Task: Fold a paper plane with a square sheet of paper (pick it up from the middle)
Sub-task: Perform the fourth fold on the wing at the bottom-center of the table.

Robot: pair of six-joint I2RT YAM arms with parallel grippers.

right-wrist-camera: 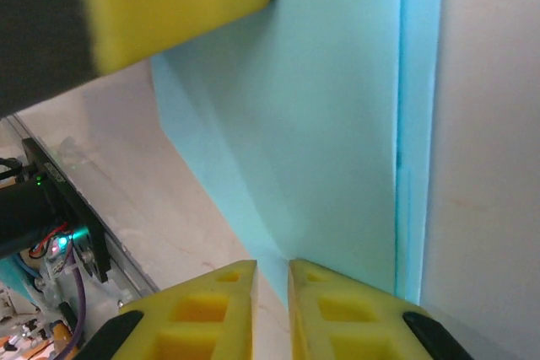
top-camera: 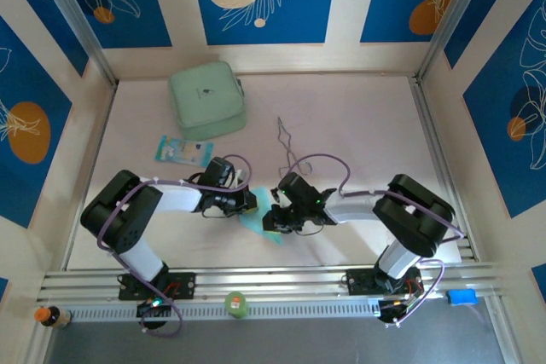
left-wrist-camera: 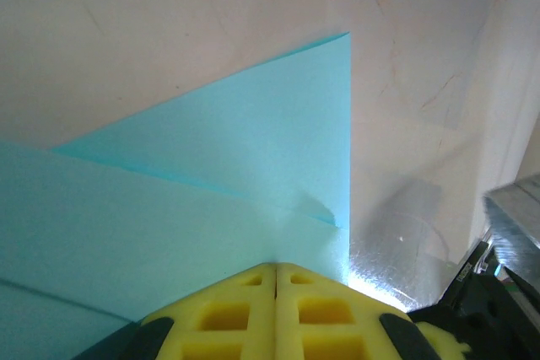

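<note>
The square sheet of paper (top-camera: 260, 226) is cyan and partly folded, and it lies on the table near the front edge between my two grippers. In the left wrist view a triangular flap of the paper (left-wrist-camera: 253, 149) lies over a lower layer. My left gripper (left-wrist-camera: 276, 269) is shut, with the paper running right up into its yellow tips. In the right wrist view the paper (right-wrist-camera: 321, 124) has a long fold along its right side. My right gripper (right-wrist-camera: 272, 269) stands slightly open, with the paper's edge in the narrow gap. The left gripper's yellow finger (right-wrist-camera: 169, 6) shows at upper left. The paper plane is only partly folded.
A mint-green case (top-camera: 207, 101) sits at the back left, with a small blue-and-white packet (top-camera: 182, 151) in front of it. Thin metal tongs (top-camera: 286, 138) lie mid-table behind the grippers. The aluminium rail (top-camera: 281, 280) runs along the front edge, close to the paper.
</note>
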